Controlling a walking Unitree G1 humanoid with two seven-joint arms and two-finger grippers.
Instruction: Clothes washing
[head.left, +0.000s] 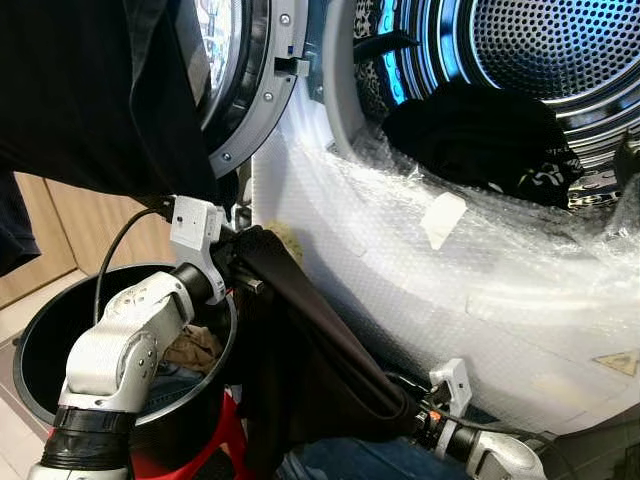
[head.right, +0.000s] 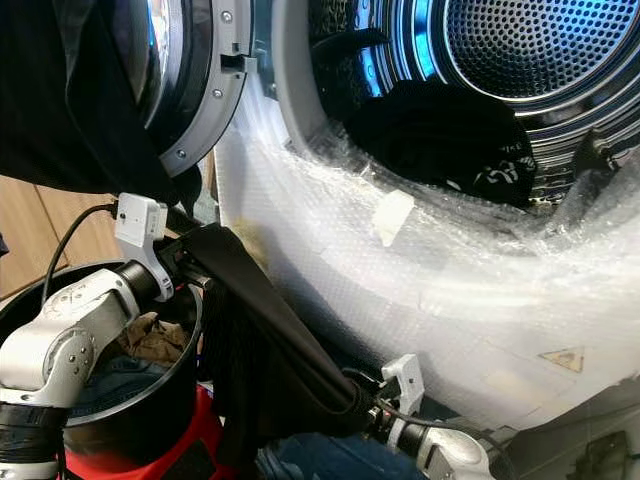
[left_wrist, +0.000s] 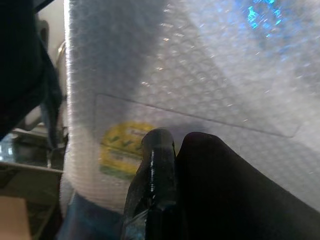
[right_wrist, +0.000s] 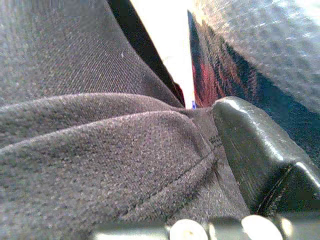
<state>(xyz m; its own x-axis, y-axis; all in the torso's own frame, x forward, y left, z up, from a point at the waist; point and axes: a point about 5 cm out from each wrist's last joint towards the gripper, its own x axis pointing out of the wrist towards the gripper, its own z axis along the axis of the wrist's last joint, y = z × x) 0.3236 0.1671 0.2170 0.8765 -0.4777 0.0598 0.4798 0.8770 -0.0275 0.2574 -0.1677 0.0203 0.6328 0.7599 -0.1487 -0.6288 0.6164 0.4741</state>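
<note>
Both tools are clamping one dark garment (head.left: 300, 340), stretching it between the left tool (head.left: 236, 262) and right tool (head.left: 412, 410) below the drum (head.left: 520, 60). Loading step, probably; next, lifting it over the wrapped rim (head.left: 450, 215).

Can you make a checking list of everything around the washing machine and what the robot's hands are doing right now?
Surface: washer front wrapped in bubble wrap; a taped patch and a yellow sticker on it.
Job's things: dark garment stretched between both grippers; dark clothes already in the drum; black basket on a red stand with more laundry inside.
Clutter: dark cloth draped over the open door.
Grippers: left gripper shut on the garment's upper end; right gripper shut on its lower end.
Cables: black cable running to the left wrist camera.
Surroundings: wooden cabinet behind the basket.
</note>
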